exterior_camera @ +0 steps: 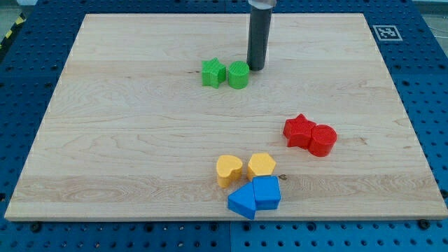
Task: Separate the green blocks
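Note:
A green star block (213, 72) and a green round block (238, 75) sit side by side, touching or nearly touching, in the upper middle of the wooden board (126, 140). My tip (255, 68) stands just to the right of the green round block, slightly toward the view's top, very close to it or touching it. The dark rod rises straight up out of the view's top.
A red star block (300, 130) and a red round block (323, 140) touch at the right. A yellow heart block (229, 169), a yellow hexagon block (261, 165) and two blue blocks (255, 197) cluster at the bottom middle.

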{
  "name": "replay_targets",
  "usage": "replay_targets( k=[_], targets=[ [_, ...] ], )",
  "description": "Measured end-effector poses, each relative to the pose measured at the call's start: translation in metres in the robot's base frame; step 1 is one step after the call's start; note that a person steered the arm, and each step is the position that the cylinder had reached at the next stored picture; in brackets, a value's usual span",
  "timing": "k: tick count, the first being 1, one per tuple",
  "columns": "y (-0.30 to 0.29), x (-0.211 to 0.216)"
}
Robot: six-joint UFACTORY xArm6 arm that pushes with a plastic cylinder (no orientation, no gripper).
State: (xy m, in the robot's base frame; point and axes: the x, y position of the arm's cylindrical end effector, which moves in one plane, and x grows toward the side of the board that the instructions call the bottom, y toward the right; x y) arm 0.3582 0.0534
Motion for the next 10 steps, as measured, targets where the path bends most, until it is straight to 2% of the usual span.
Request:
replay_targets(
  k=[5,8,10],
  targets=[
    [-0.017,0.02],
    [-0.074,0.022],
    [-0.026,0.027]
  ],
)
